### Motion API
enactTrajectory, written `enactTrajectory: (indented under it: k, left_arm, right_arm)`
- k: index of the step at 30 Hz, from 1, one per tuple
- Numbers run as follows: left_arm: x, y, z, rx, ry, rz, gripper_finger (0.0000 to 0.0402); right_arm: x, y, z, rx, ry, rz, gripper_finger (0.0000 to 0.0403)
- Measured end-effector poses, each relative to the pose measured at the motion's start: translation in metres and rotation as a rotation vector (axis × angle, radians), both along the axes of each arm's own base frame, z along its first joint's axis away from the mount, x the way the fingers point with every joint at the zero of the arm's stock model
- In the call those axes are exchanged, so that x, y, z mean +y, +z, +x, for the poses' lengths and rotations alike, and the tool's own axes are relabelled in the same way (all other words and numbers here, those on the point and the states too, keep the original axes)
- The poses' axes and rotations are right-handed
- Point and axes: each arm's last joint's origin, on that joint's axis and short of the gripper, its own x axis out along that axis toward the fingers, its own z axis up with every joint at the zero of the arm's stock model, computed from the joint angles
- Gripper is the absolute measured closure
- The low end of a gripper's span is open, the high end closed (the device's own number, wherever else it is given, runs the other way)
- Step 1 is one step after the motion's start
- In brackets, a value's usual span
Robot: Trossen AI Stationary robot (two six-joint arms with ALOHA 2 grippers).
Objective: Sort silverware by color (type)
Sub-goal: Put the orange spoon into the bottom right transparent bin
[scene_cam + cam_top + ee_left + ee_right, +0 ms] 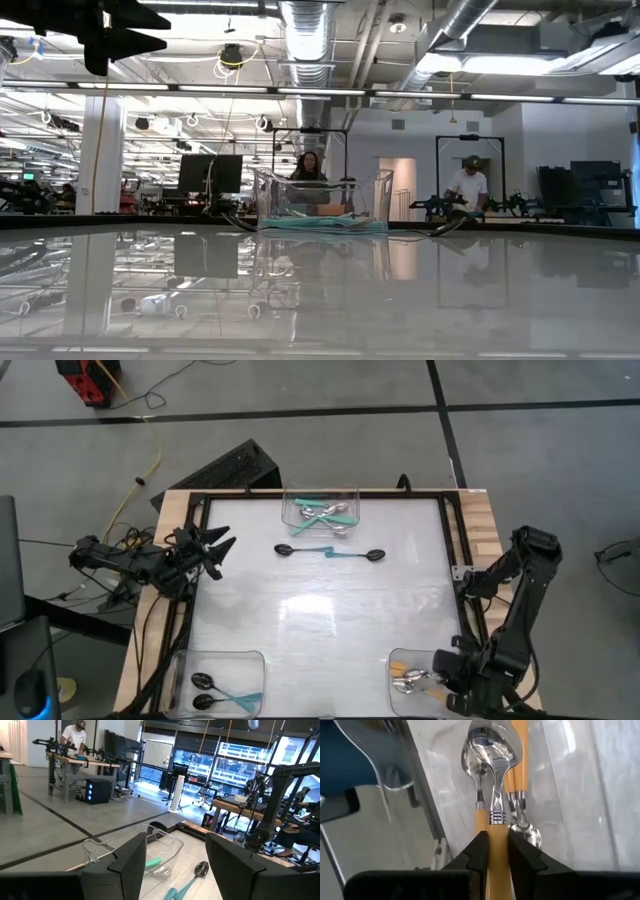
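Grey concrete floor surrounds a wooden-edged table [484, 520] with a glossy pale top, seen from above; at table height, an open workshop with desks, monitors and two people at benches shows beyond it.

Places below are given relative to the clear bin [321, 508] at the table's far edge, in the middle. This bin holds several silver-bowled spoons with teal handles [327, 514], lying crossed over one another.

Just in front of that bin, on the bare tabletop, two black-bowled spoons with teal handles [330, 552] lie end to end in a line, their handles meeting and their bowls pointing outward.

Well away from the far bin, at the near left corner, a second clear bin [215, 682] holds two more black-bowled teal spoons [222, 694].

At the near right corner, equally far from it, a third clear bin [407, 680] holds silver-bowled spoons with orange handles [519, 775].

The right gripper [494, 851] is lowered into that orange bin, its two dark fingers pressed against the orange handle of one silver spoon [491, 780], pinching it just behind the ribbed collar.

The left gripper [218, 550] hangs to the left of the far bin, at the table's left edge, its fingers spread apart and holding nothing.
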Motion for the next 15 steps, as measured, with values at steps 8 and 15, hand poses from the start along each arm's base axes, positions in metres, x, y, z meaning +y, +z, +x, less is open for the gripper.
enactTrajectory:
  k: [8,15]
  left_arm:
    - [0.0,0.0,0.0,0.0,0.0,0.0,0.0212]
    - [0.0,0.0,0.0,0.0,0.0,0.0,0.0212]
  right_arm:
    - [0.009,-0.011,0.001,0.015,0.007,-0.013,0.0325]
    - [0.018,-0.029,0.003,0.032,0.011,-0.062,0.0325]
